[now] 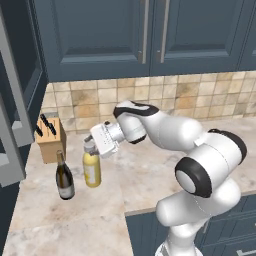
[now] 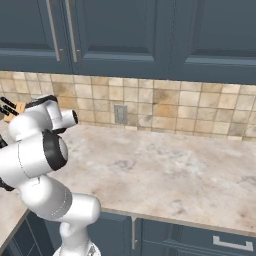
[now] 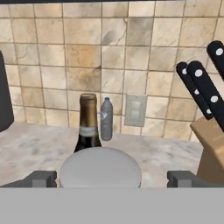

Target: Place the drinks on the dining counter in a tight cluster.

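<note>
The stout yellow bottle (image 1: pixel 91 170) stands on the marble worktop (image 1: pixel 150 172) under the wall cabinets. My gripper (image 1: pixel 91 143) is open at its grey cap (image 3: pixel 99 168), one fingertip (image 3: pixel 41 178) on each side and apart from it. The dark wine bottle (image 1: pixel 64 180) with a white label stands just left of the yellow one; in the hand view the wine bottle (image 3: pixel 88 124) rises right behind the cap. A small grey-blue bottle (image 3: pixel 106 119) stands farther off, by the tiled wall. The dining counter is out of view.
A wooden knife block (image 1: pixel 51 141) with black handles stands in the corner behind the bottles; the knife block (image 3: pixel 211 148) is at the right of the hand view. A wall outlet (image 3: pixel 134 110) sits beside the small bottle. The worktop's front edge (image 1: pixel 150 209) runs below the arm.
</note>
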